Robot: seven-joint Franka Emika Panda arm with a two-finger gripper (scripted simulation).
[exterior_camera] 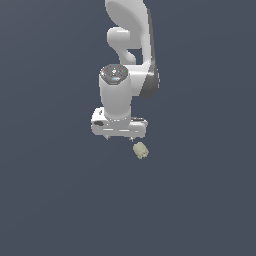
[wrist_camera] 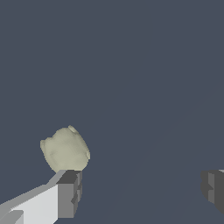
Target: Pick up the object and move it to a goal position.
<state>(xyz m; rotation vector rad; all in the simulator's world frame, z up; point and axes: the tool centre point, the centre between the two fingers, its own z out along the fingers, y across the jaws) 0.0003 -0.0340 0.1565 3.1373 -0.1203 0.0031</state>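
Observation:
The object (exterior_camera: 141, 150) is a small pale yellowish-beige lumpy blob lying on the dark floor, just below and toward the exterior view's right of my white gripper (exterior_camera: 120, 137). My gripper is open, its two short fingers wide apart and holding nothing. In the wrist view the object (wrist_camera: 65, 149) sits just beyond the tip of one grey finger pad (wrist_camera: 69, 192), outside the gap between the fingers; the other pad (wrist_camera: 213, 189) is far across the frame. The midpoint of my gripper (wrist_camera: 141, 190) is over bare floor.
The white arm (exterior_camera: 132, 45) rises behind the gripper toward the top of the exterior view. Around it is a plain dark blue-grey floor (exterior_camera: 60, 200) with no other objects in sight.

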